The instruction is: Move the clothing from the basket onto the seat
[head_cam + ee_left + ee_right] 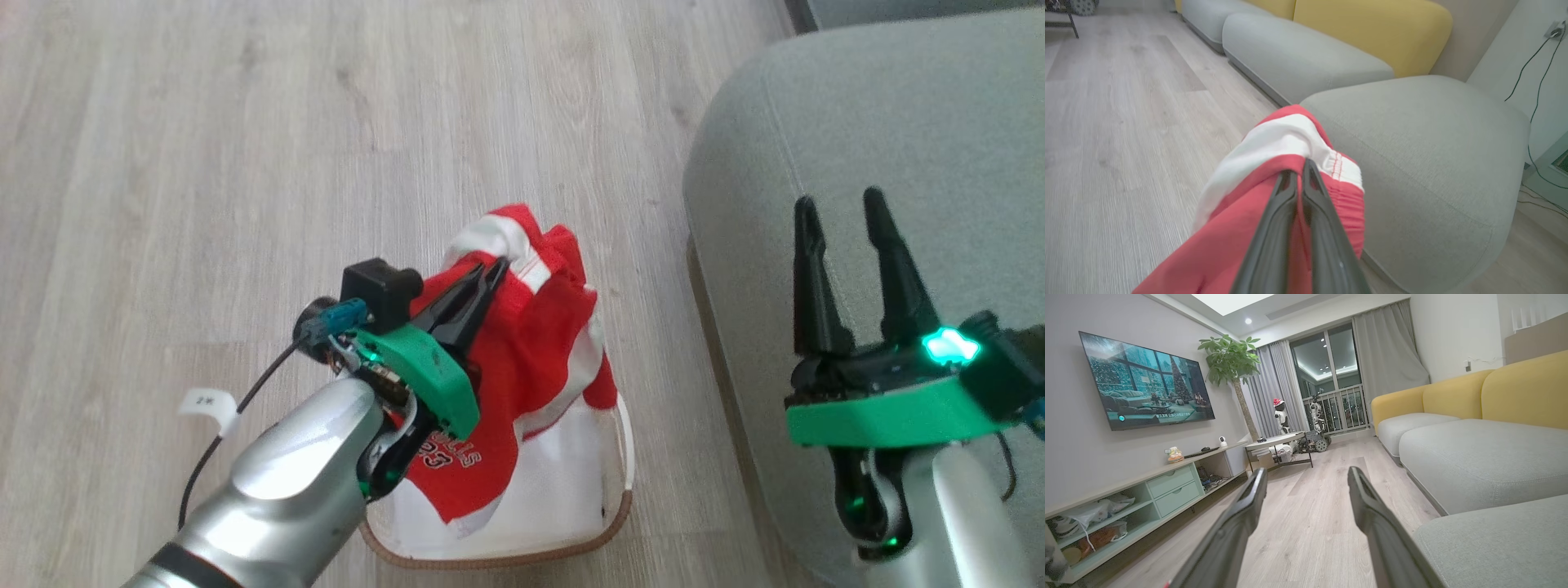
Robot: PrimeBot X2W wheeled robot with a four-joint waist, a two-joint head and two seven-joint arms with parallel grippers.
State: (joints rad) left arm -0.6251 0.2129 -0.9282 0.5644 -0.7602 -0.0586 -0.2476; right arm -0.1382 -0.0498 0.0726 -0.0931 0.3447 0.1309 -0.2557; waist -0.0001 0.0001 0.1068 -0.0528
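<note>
My left gripper (494, 268) is shut on the red clothing (531, 343), a garment with white trim lifted above the basket (620, 506); its lower part with "BULLS 23" lettering still hangs into the basket over white fabric (563, 482). In the left wrist view the fingers (1306, 192) pinch the red and white cloth (1286, 139), with the grey-green seat (1425, 134) just beyond. My right gripper (841, 208) hovers open over the seat (882, 122) at the right, with nothing between its fingers (1367, 498).
The basket stands on the wood floor (286, 122) close to the seat's rounded edge. Yellow back cushions (1372, 28) and more grey cushions run along the sofa. A TV cabinet (1147, 490) and a small table (1278, 443) stand across the room.
</note>
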